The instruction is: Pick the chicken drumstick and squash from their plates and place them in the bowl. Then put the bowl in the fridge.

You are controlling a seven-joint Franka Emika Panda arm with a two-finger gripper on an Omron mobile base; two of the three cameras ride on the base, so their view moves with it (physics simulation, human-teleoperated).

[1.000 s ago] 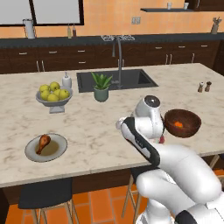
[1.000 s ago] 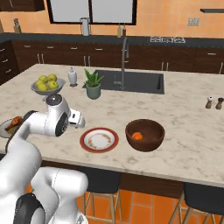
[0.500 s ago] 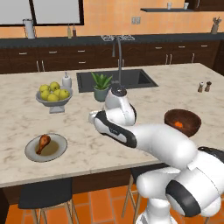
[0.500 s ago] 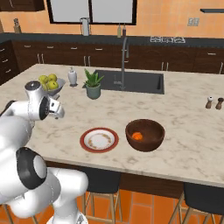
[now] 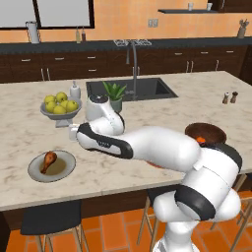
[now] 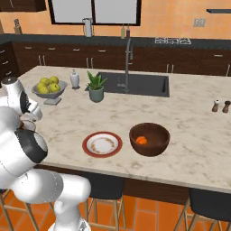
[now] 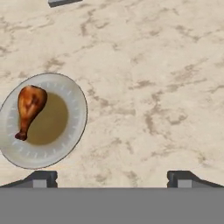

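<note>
No writing, brand or label can be read on anything in these pictures. The white arm reaches from the base across to the left over the marble bench (image 5: 29, 133), its forearm lying low and nearly level and its wrist bent down near the footed fruit bowl of yellow-green apples (image 5: 60, 106). In the hand view the tool (image 7: 112, 177) has its two dark finger tips standing wide apart with nothing between them, looking down at bare bench just beside the grey-green plate (image 7: 74, 127). The chicken drumstick (image 7: 29, 107) lies on that plate, plump end up and thin bone end down in this view, toward the plate's left side; the left base view shows the same drumstick and plate near the front left edge of the bench. The squash (image 6: 141, 140) sits inside the dark reddish-brown bowl (image 6: 151, 145), which stands on the bench just beside the white plate with the red-orange rim (image 6: 102, 144). A potted plant (image 6: 95, 87) stands by the sink (image 6: 135, 84), and two small shakers (image 6: 221, 106) stand at the far right.
</note>
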